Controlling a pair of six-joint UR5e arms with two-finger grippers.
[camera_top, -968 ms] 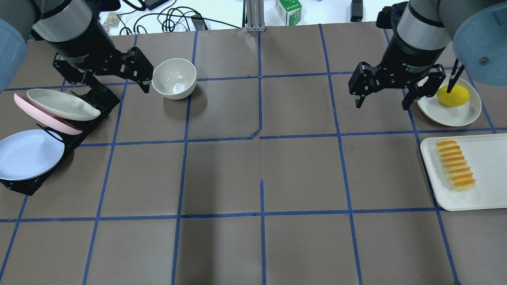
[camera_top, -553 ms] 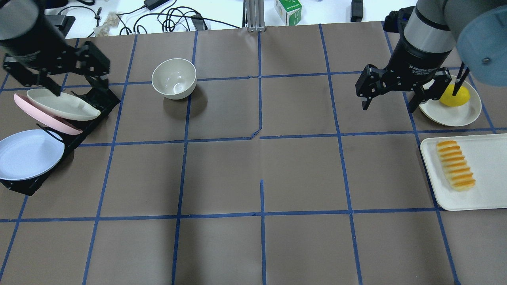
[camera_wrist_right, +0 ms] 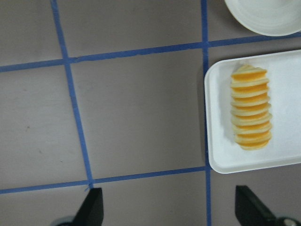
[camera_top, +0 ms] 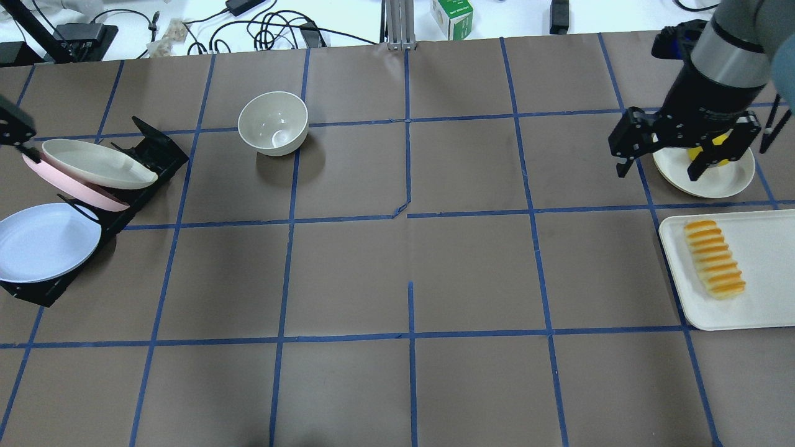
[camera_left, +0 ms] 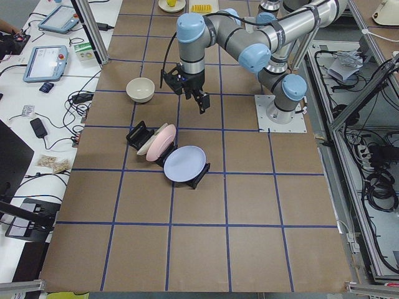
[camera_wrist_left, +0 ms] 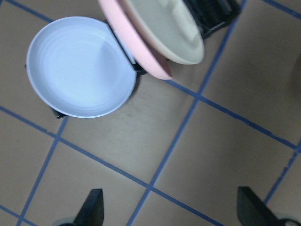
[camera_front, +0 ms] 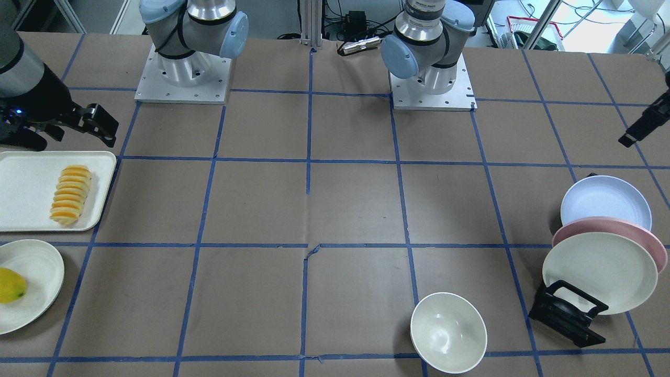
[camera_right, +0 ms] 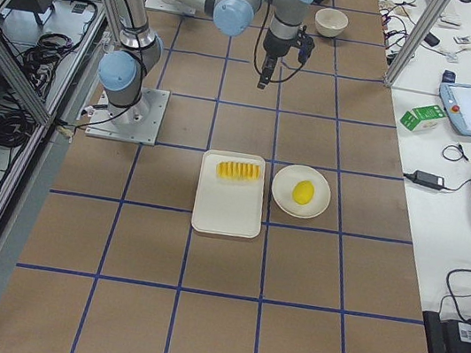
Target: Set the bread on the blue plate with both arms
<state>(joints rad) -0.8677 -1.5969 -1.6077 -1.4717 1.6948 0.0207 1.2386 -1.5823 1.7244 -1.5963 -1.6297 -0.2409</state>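
The right gripper (camera_top: 658, 169) hovers near the bread (camera_top: 714, 259), jaws wide apart and empty. The left gripper (camera_wrist_left: 171, 212) hangs near the blue plate (camera_wrist_left: 80, 66), likewise spread and empty.

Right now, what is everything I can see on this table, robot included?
bread: one, orange and pale yellow, on the tray
tray: one, white, robot's right side
lemon: one, yellow, on the small plate
small plate: one, cream, beside the tray
blue plate: one, pale blue, rack's near slot
pink plate: one, pink, rack's middle
cream plate: one, cream, rack's far slot
rack: one, black, robot's left side
bowl: one, cream, beside the rack
table: one, brown, blue tape grid
right arm: one, silver-grey, above the table beside the tray, jaws open
left arm: one, silver-grey, by the rack, jaws open
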